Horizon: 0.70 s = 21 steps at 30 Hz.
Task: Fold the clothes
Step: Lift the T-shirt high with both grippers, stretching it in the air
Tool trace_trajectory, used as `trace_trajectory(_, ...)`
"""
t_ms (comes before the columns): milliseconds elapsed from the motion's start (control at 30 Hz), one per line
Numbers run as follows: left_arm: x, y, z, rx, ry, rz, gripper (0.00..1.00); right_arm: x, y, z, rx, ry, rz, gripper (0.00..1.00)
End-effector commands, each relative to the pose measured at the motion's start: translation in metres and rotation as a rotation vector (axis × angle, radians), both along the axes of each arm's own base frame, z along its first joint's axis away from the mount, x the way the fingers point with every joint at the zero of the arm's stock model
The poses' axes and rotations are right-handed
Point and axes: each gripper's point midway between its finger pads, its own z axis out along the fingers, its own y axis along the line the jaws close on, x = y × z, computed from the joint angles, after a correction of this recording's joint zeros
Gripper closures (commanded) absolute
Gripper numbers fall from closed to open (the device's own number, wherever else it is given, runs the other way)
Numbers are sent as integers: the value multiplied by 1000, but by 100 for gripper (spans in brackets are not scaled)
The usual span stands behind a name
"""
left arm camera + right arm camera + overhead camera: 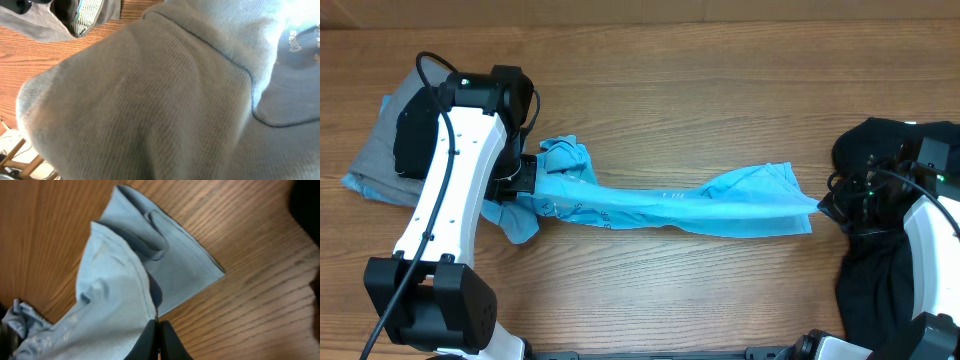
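Note:
A light blue T-shirt (pixel 650 208) with white lettering is pulled into a long band across the middle of the table, between my two grippers. My left gripper (pixel 525 180) is at its bunched left end. In the left wrist view the shirt's cloth (pixel 150 100) fills most of the frame and hides the fingers. My right gripper (pixel 828 208) is at the shirt's right end. In the right wrist view its black fingers (pixel 158 330) are shut on the seamed edge of the shirt (pixel 110 310), a little above the wood.
A grey shirt (pixel 370 165) lies at the back left, under my left arm, and also shows in the left wrist view (pixel 45 25). A pile of black clothes (pixel 875 270) lies at the right edge, under my right arm. The table is brown wood (pixel 700 110).

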Motion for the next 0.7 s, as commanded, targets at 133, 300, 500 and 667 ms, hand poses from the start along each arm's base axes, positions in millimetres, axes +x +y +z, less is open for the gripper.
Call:
trace_trajectory(133,20,-1,84,-37,-337,25,96,27,-7,107,-85,-263,44,96)
trace_trajectory(300,20,-1,183,-72,-676,20,96,16,-3,230,-175,-462,47,96)
trace_trajectory(500,-20,0,310,-110,-1112,-38,96,-28,16,351,-259,-712,3,96)
trace_trajectory(667,-73,5,375,-129,-1387,-40,96,-82,35,424,-331,-936,-48,96)
